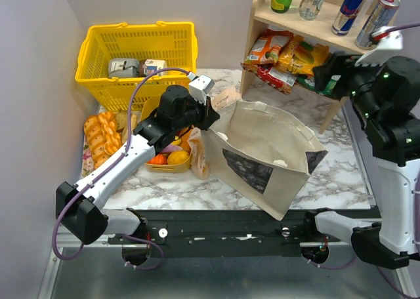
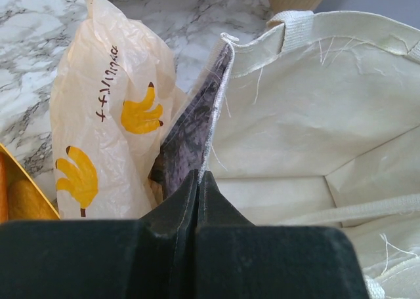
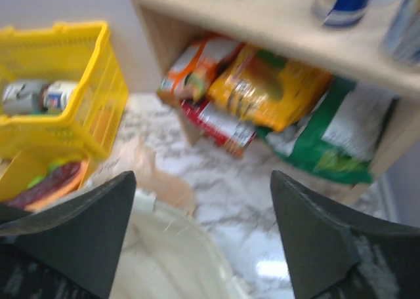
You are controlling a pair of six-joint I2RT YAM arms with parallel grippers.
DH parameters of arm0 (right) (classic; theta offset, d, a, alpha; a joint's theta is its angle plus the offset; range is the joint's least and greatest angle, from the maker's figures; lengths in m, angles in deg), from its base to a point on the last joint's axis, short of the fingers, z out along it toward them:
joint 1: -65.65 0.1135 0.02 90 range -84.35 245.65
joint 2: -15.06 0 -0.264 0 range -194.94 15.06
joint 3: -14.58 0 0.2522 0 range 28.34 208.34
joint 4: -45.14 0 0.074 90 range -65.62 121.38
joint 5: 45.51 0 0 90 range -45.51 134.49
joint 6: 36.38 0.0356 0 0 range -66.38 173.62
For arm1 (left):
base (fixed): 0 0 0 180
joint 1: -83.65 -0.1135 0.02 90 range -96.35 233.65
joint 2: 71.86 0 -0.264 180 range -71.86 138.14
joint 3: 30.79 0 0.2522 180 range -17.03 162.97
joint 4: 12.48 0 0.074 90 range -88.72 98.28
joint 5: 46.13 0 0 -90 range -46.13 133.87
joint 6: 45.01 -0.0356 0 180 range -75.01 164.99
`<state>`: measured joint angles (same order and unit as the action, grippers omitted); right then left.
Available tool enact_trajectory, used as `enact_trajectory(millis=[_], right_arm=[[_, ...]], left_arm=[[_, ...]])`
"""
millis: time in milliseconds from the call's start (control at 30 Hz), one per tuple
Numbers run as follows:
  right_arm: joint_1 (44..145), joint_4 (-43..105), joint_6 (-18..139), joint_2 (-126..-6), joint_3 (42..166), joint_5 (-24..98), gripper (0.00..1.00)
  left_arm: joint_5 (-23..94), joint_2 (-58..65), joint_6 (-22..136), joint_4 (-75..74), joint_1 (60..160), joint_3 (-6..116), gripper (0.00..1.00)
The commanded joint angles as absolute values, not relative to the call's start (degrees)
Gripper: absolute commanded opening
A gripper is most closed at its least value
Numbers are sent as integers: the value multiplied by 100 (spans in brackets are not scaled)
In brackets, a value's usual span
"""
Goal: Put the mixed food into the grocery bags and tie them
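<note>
Left gripper (image 2: 197,178) pinches the canvas tote (image 2: 308,115) at its rim; right gripper (image 3: 202,184) stands spread. Upper left, yellow basket (image 1: 138,27) holds packages (image 1: 134,67).

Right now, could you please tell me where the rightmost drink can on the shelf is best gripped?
Probably around its mid-body, coming level from the open front of the shelf. The rightmost drink can stands upright, so its round sides suit opposed fingers; the other can stands close on its left.
</note>
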<state>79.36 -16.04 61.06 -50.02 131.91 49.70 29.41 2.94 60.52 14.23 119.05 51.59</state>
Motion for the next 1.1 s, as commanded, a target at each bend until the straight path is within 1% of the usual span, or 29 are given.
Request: enact_trajectory(millis=[0,67,100,233,400,433,500,600,700,1067], right_arm=[[6833,-694,5670,-5261,13960,4285,86],[6592,-642,5609,-5533,14293,4212,84],[6234,-633,5573,-5613,14374,4055,84],[5670,-466,5224,-5973,14708,3931,84],[4879,-229,5195,-6491,15104,3526,83],[4808,-159,5186,-6562,15139,3256,83],[4702,44,5108,-6676,15191,3070,79],[4675,79,4932,-6975,15455,2683,77],[4675,193,4923,-7099,15473,2585,77],[4675,370,4782,-7538,15578,2849,77]], left_arm=[[3069,267,5914,1683,11995,5099,0],[3068,249,5914,1692,12047,5108,0],[3060,232,5905,1692,12065,5108,0],[3112,197,5870,1701,12100,5099,0],[3174,241,5817,1780,12109,5134,0],[3174,241,5826,1771,12109,5143,0],[3174,267,5826,1763,12109,5135,0],[3191,293,5800,1806,12118,5152,0],[3183,311,5800,1815,12118,5161,0],[3138,328,5826,1859,12180,5196,0]])
